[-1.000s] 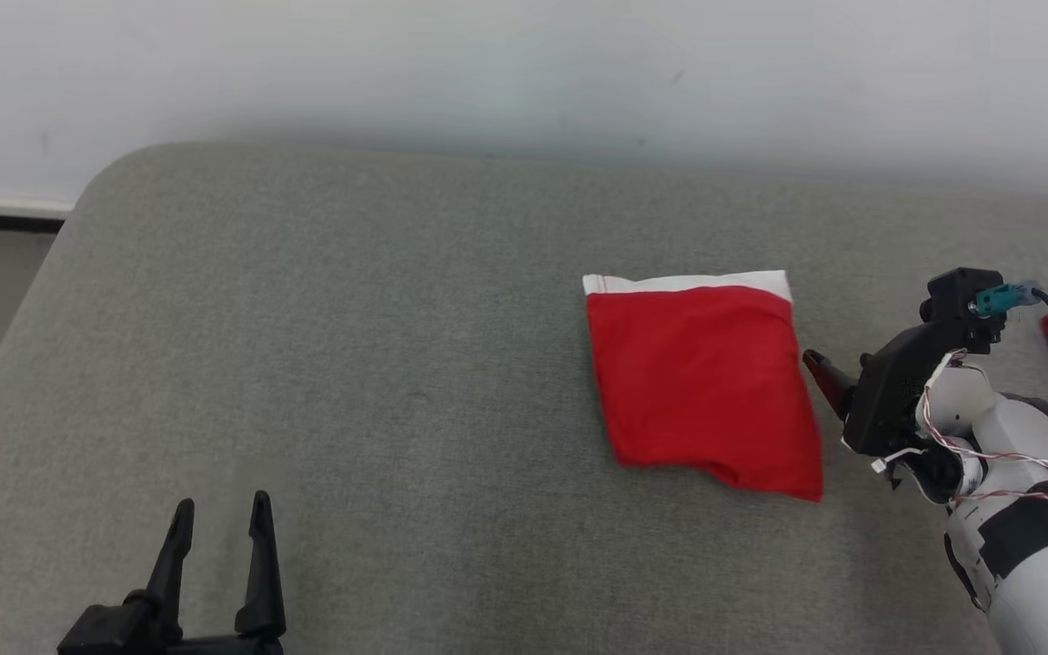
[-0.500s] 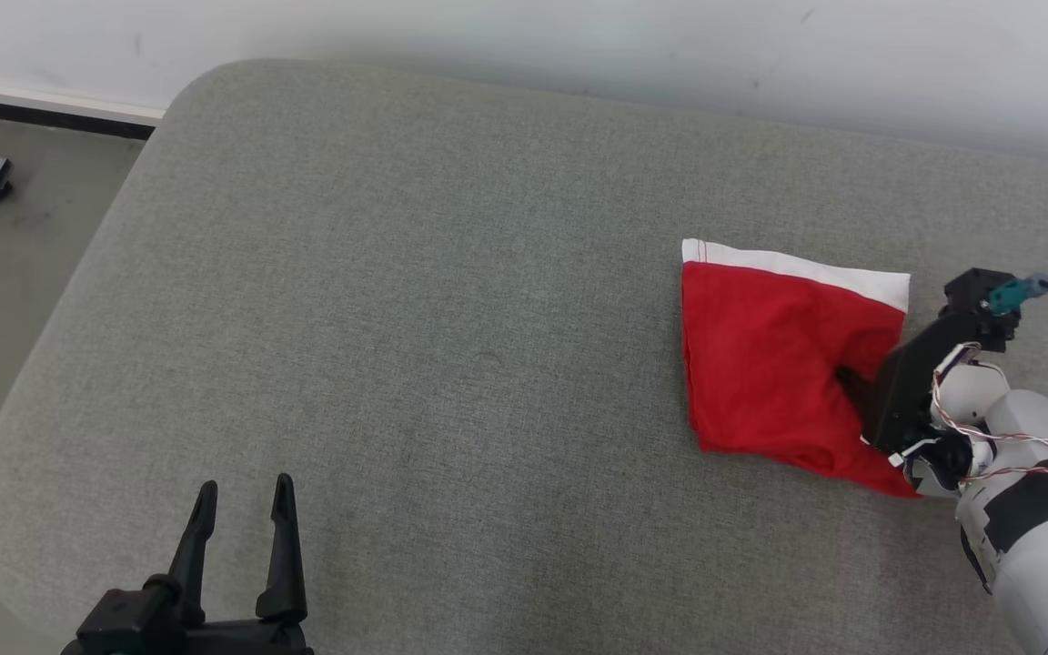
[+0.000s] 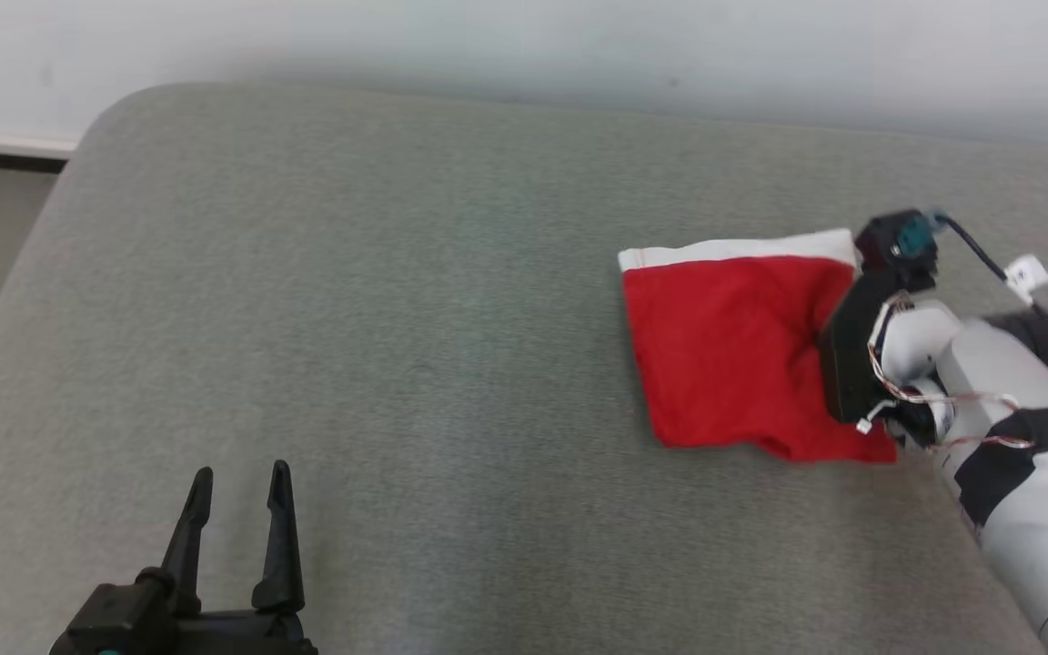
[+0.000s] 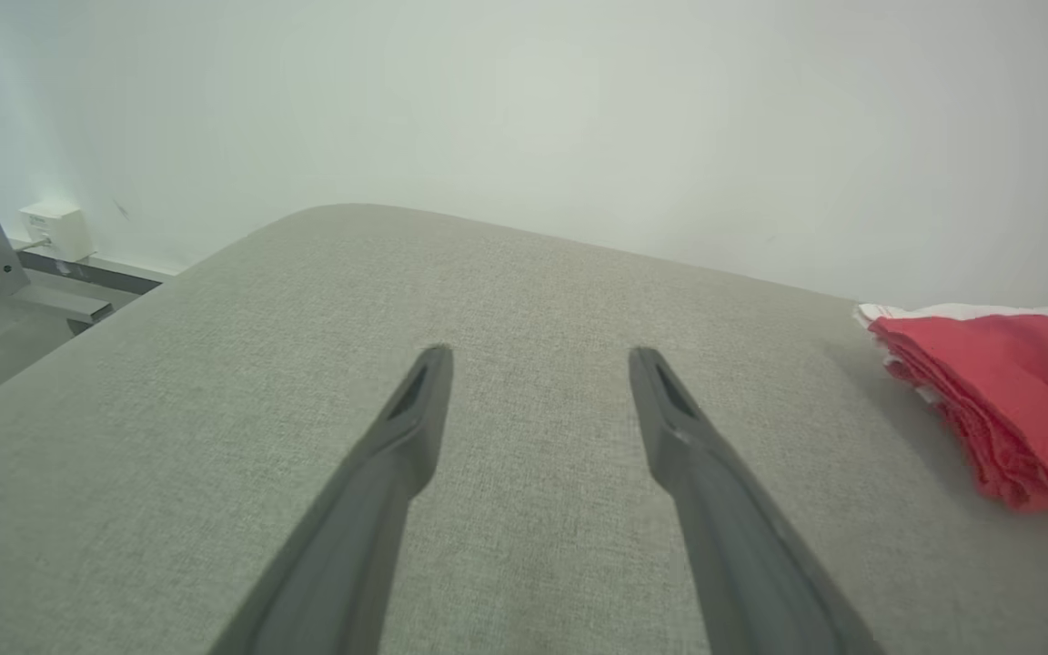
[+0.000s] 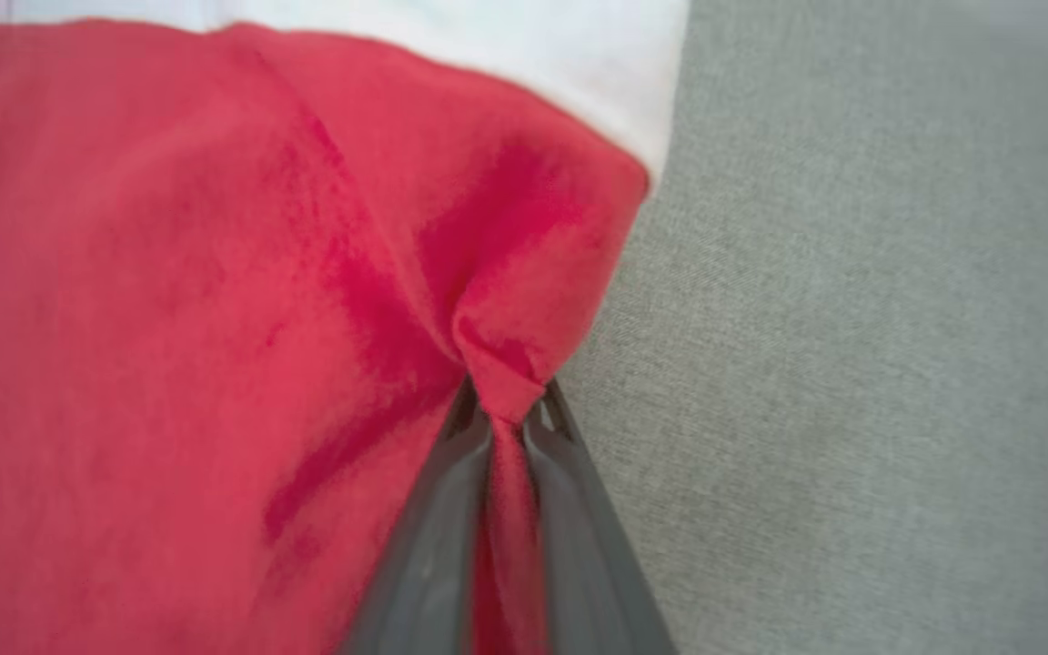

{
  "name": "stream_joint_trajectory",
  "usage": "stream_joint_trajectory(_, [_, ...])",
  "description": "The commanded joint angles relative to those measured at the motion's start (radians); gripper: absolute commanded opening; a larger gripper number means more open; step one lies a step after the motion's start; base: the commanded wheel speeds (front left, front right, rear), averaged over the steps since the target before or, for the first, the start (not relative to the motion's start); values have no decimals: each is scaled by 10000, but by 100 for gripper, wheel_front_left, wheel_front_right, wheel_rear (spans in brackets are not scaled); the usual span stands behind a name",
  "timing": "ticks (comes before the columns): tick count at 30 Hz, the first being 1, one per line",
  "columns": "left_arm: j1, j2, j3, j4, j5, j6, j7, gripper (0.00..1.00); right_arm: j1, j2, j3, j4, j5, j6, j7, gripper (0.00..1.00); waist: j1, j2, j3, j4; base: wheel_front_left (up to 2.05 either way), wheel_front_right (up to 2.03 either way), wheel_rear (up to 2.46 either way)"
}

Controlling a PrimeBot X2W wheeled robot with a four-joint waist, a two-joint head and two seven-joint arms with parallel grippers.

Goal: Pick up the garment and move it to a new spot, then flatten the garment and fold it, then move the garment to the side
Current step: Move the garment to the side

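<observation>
Over at three o'clock on the grey cushion [image 3: 397, 318], the folded red garment [image 3: 724, 355] with its white band lies flat, and the right end effector [image 5: 506, 414] is pinching a small tuck of cloth at its three-o'clock edge. Down at seven o'clock the left end effector [image 3: 242, 469] hangs spread and empty. The danger now: that pinch looks thin, perhaps only the top layer, so a lift or drag could peel the fold open or let the cloth slip free.

Garment [image 3: 724, 355] on cushion [image 3: 378, 318], far right
</observation>
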Motion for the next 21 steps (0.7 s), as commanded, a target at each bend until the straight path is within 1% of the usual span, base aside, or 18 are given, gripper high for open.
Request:
stream_joint_trajectory(1, [-33,10,35,-97,-48,65,-8,100,-197,-139,279,-329,95,-4,225,0,-1,-2,-43,-729,0,0,0])
stream_joint_trajectory(6, [-278,7,159,-321,19,7,-5,100,-737,-966,1264,-1635,414,-4,1047,0,-1,-2,165,-1629,0,0,0])
stream_joint_trajectory(10, [-505,9,220,-493,14,-60,-5,100,-1110,-1742,1692,-2506,677,-4,1410,0,-1,-2,411,-2225,0,0,0])
stream_joint_trajectory(15, [-818,9,181,-546,129,-88,-5,100,-1434,-2654,2117,-3281,663,-4,1691,0,-1,-2,776,-2792,0,0,0])
stream_joint_trajectory(17, [-954,15,205,-586,170,-134,-5,100,-1562,-2913,1966,-3411,782,-4,1635,0,-1,-2,965,-2969,0,0,0])
stream_joint_trajectory(21, [-1214,13,247,-609,301,-231,-5,100,-1639,-3333,1847,-3542,619,-4,1531,0,-1,-2,1373,-3192,0,0,0])
